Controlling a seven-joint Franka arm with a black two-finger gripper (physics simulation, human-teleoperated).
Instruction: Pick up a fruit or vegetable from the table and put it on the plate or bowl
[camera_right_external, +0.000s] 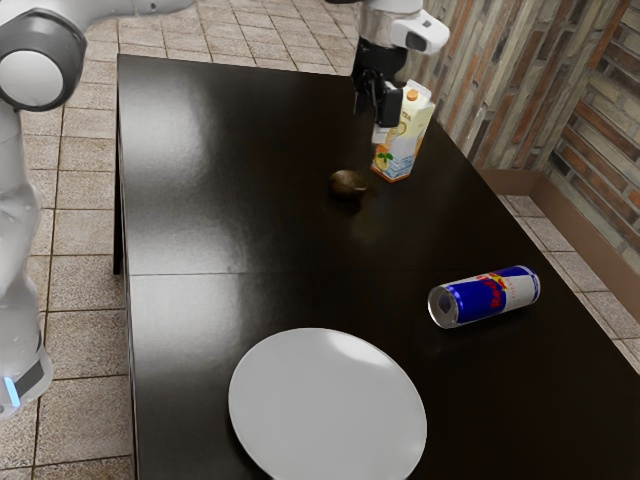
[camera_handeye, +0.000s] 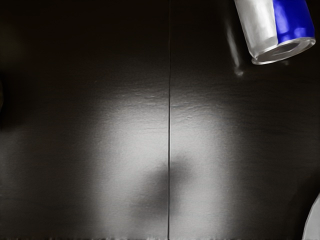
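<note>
The brown fruit (camera_right_external: 348, 182) is left lying on the worktop (camera_right_external: 220, 200), at the carton's (camera_right_external: 405, 135) eight o'clock. The fingers (camera_right_external: 383, 100) are held parted and empty by the carton, presumably readied for a grasp. The plate (camera_right_external: 328, 405) is set at the fruit's six o'clock.

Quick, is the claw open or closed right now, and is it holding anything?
Claw: open, holding nothing, hanging in front of the juice carton.

gripper (camera_right_external: 381, 125) up nr carton (camera_right_external: 408, 140) & kiwi (camera_right_external: 348, 182); plate (camera_right_external: 328, 405) well apart.
</note>
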